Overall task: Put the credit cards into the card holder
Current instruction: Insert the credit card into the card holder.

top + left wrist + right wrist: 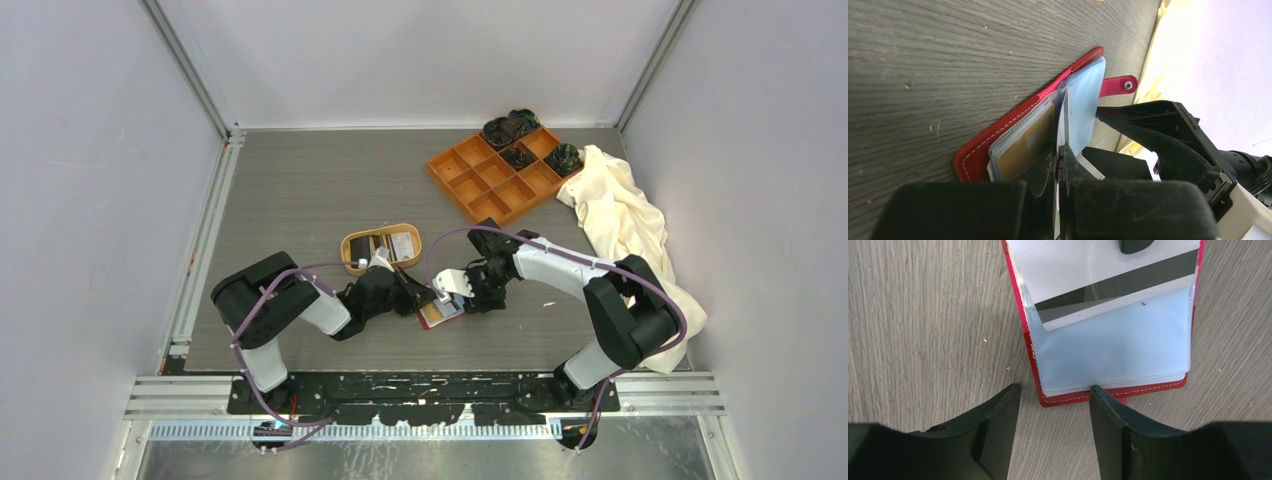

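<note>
From above, the left pincer and right pincer met tip to tip over the open red card holder on the tabletop.

At the left wrist, that pincer was clamped on a white card standing edge-on in the holder, with a tan-gold card pocketed just beside it.

At the right wrist, the pincer stood open and gripped nothing, and the holder lay just ahead of its tips.

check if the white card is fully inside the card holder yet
Partly in: the white card has its striped end under the clear sleeve of the card holder, well short of the bottom; the rest sticks out.
</note>
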`<control>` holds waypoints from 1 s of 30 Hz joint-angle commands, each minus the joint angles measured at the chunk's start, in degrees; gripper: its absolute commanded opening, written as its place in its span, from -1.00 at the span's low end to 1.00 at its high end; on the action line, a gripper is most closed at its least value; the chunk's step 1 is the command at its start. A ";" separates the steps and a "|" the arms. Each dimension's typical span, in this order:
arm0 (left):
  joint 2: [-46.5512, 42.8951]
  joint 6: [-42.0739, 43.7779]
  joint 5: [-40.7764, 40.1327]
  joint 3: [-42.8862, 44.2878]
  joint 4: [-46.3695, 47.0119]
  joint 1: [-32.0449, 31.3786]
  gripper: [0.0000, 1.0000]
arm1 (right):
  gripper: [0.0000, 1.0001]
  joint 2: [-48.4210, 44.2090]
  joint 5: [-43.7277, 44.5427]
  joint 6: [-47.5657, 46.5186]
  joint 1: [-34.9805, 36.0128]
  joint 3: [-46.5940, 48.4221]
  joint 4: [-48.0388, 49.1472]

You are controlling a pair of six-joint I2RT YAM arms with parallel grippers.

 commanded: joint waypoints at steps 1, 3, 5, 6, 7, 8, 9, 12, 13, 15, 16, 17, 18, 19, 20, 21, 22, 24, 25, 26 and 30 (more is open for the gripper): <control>-2.00 1.10 1.29 1.05 -14.92 -0.54 -1.00 | 0.16 0.12 -1.05 0.49 0.73 1.29 -0.12; -2.19 1.27 1.71 1.43 -15.39 -0.54 -1.00 | 0.17 0.05 -1.09 0.51 0.77 1.32 -0.12; -2.53 1.44 1.86 1.69 -15.65 -0.56 -1.00 | 0.16 0.04 -1.06 0.53 0.82 1.28 -0.12; -2.69 1.60 1.95 1.76 -15.77 -0.59 -1.00 | 0.16 0.06 -1.06 0.50 0.81 1.26 -0.12; -2.96 1.78 2.04 1.97 -16.00 -0.59 -1.00 | 0.16 0.11 -1.05 0.53 0.80 1.24 -0.08; -3.23 1.94 2.18 2.05 -16.33 -0.51 -1.00 | 0.17 0.23 -1.03 0.54 0.80 1.23 -0.04; -3.57 2.22 2.28 2.16 -16.49 -0.54 -1.00 | 0.16 0.27 -1.01 0.50 0.90 1.23 0.01; -4.96 2.77 2.37 2.43 -18.01 -0.54 -1.00 | 0.16 0.69 -0.69 0.67 1.23 1.23 0.10; -5.52 2.88 2.39 2.50 -18.69 -0.54 -1.00 | 0.16 0.76 -0.68 0.66 1.31 1.23 0.17; -5.98 3.40 2.38 2.75 -19.95 -0.54 -1.00 | 0.16 0.84 -0.57 0.81 1.52 1.23 0.14; -6.15 3.49 2.45 2.87 -20.28 -0.52 -1.00 | 0.16 0.87 -0.48 0.78 1.64 1.23 0.22; -6.02 3.59 2.53 3.09 -20.46 -0.54 -1.00 | 0.16 0.88 -0.48 0.83 1.64 1.23 0.23; -5.77 3.68 2.61 3.28 -20.53 -0.51 -1.00 | 0.16 0.83 -0.40 0.88 1.75 1.28 0.23; -5.30 3.69 2.93 3.59 -20.36 -0.48 -1.00 | 0.16 0.88 -0.37 0.88 1.74 1.32 0.26; -4.73 3.65 3.10 3.86 -20.14 -0.50 -1.00 | 0.16 0.81 -0.36 0.90 1.81 1.24 0.31; -4.00 3.60 3.48 4.21 -19.67 -0.46 -1.00 | 0.16 0.74 -0.38 0.97 1.87 1.19 0.26; -3.27 3.57 3.83 4.55 -19.07 -0.45 -1.00 | 0.16 0.73 -0.39 0.94 1.88 1.23 0.31; -1.92 3.44 4.35 5.12 -18.06 -0.46 -1.00 | 0.16 0.88 -0.39 1.01 1.86 1.23 0.34; -1.40 3.43 4.50 5.40 -17.80 -0.41 -1.00 | 0.16 0.84 -0.38 0.94 1.87 1.23 0.32; -1.04 3.47 4.51 5.69 -17.67 -0.42 -1.00 | 0.16 0.83 -0.39 0.98 1.88 1.23 0.31; -0.47 4.13 4.26 6.60 -17.87 -0.30 -1.00 | 0.16 0.81 -0.47 0.95 1.97 1.23 0.32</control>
